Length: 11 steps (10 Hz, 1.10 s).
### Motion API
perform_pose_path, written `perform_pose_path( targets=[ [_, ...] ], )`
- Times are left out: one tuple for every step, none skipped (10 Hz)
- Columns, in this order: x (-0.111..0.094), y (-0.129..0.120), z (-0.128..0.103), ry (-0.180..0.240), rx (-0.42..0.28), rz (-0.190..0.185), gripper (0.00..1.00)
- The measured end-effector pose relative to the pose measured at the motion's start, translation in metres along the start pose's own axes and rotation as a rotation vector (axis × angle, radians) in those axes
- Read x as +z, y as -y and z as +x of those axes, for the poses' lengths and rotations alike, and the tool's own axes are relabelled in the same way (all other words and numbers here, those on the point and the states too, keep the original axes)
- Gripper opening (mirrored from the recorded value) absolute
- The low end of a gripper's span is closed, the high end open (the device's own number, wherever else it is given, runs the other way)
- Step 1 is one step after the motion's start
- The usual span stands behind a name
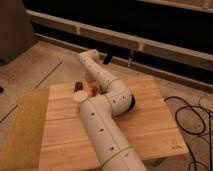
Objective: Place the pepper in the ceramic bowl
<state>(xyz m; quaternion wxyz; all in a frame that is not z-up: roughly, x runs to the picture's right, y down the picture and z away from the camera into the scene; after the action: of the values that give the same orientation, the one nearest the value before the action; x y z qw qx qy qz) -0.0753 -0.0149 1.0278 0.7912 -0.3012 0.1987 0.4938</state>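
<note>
My white arm reaches across the wooden table [150, 125], bends at the far edge and comes back down toward the board. The gripper [91, 86] sits at the arm's end, low over the table's far left part and mostly hidden behind the arm; it is shut. The pepper [94, 90], a small orange-red piece, shows right at the gripper's tip, and I cannot tell whether it is held. The ceramic bowl [132, 103] is black, and only a dark sliver of it shows at the right of the arm's elbow.
A small white cup [80, 98] and a dark brown block [78, 86] stand just left of the gripper. A yellow mat [22, 125] lies along the table's left side. Black cables [192, 120] coil on the floor at the right.
</note>
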Motion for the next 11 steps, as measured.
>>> perform_pose_path(
  targets=[
    [-0.013, -0.002, 0.000, 0.001, -0.013, -0.006, 0.00],
    [-0.027, -0.005, 0.001, 0.000, -0.029, -0.012, 0.00],
    [-0.043, -0.009, 0.002, -0.004, -0.049, -0.018, 0.00],
    [-0.055, -0.012, 0.004, -0.008, -0.063, -0.020, 0.00],
    [-0.074, -0.014, 0.007, -0.016, -0.084, -0.019, 0.00],
    [-0.085, -0.014, 0.010, -0.023, -0.094, -0.013, 0.00],
    [-0.099, -0.012, 0.014, -0.032, -0.104, 0.003, 0.00],
    [-0.111, -0.006, 0.017, -0.035, -0.105, 0.025, 0.00],
    [-0.123, 0.001, 0.021, -0.036, -0.099, 0.051, 0.00],
    [-0.133, 0.007, 0.024, -0.034, -0.087, 0.072, 0.00],
    [-0.143, 0.012, 0.026, -0.024, -0.074, 0.092, 0.00]
  ],
)
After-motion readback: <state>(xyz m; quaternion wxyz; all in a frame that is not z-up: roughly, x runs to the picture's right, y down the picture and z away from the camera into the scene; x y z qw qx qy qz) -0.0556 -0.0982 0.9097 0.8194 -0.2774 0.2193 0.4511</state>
